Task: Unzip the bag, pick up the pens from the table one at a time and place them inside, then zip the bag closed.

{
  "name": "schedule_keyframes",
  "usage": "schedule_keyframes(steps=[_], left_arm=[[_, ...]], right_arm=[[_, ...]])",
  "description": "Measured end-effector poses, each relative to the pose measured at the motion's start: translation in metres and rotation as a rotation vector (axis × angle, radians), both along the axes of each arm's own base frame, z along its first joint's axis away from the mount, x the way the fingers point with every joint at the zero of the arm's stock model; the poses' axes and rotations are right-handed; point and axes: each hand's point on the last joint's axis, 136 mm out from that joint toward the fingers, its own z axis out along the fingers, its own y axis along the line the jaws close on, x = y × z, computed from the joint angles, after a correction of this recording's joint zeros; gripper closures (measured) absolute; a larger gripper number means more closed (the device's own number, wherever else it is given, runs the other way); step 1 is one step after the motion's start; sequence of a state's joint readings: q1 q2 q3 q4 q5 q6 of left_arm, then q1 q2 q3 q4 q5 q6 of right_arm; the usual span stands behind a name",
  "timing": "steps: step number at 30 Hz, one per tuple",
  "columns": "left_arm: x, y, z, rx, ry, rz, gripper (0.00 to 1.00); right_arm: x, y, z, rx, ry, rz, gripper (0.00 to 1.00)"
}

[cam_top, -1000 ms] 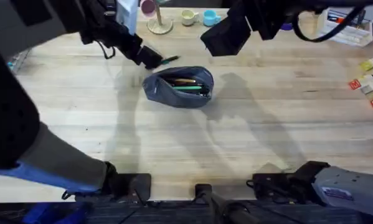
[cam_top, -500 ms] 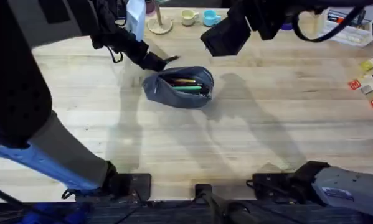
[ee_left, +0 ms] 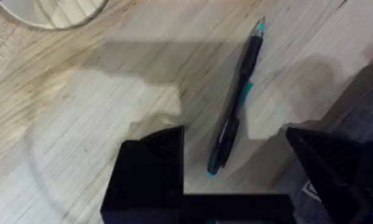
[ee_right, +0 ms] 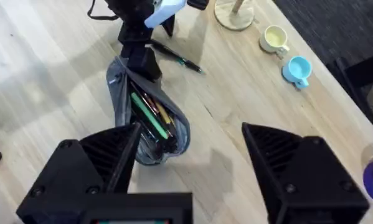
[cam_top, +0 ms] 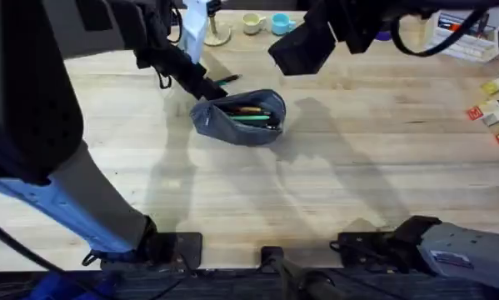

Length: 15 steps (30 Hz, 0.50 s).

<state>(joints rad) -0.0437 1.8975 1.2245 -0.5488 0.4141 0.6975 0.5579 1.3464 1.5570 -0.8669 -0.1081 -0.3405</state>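
1. The bag (cam_top: 239, 117) lay unzipped on the table (cam_top: 357, 167), a little left of centre in the upper half of the overhead frame, its mouth gaping
2. Inside the bag lay several pens (cam_top: 253, 114), green and orange ones showing through the opening; the right wrist view showed them (ee_right: 150, 115) side by side along the pouch's length
3. One black pen (ee_left: 236, 96) with green ends lay loose on the table, just above the bag's upper left edge in the overhead frame (cam_top: 224, 80)
4. The left claw (cam_top: 201, 86) sat low at the upper left of the overhead frame, just beside the bag's upper left corner and the loose pen
5. In the left wrist view that claw (ee_left: 236, 186) had its fingers (ee_left: 149, 168) wide apart, and the near end of the black pen lay between them on the wood, touching neither
6. The right claw (cam_top: 303, 46) hung above the table at the upper middle of the overhead frame, up and to the right of the bag and well apart from it
7. In the right wrist view its fingers (ee_right: 102, 165) stood wide apart with nothing between them, the bag (ee_right: 146, 118) lying below on the table
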Motion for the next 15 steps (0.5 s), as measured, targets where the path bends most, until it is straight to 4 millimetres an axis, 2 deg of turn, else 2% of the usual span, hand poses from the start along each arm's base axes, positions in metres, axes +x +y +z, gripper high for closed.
schedule_keyframes(steps=[10, 15], left_arm=[[-0.0002, 0.0010, -0.0023, 0.008, 0.038, -0.002, 0.008], [0.0075, 0.0013, -0.0021, 0.004, 0.016, 0.022, 0.008]], right_arm=[[0.0000, 0.0000, 0.0000, 0.000, 0.000, 0.000, 0.003], [0.0000, 0.0000, 0.0000, 0.000, 0.000, 0.000, 0.003]])
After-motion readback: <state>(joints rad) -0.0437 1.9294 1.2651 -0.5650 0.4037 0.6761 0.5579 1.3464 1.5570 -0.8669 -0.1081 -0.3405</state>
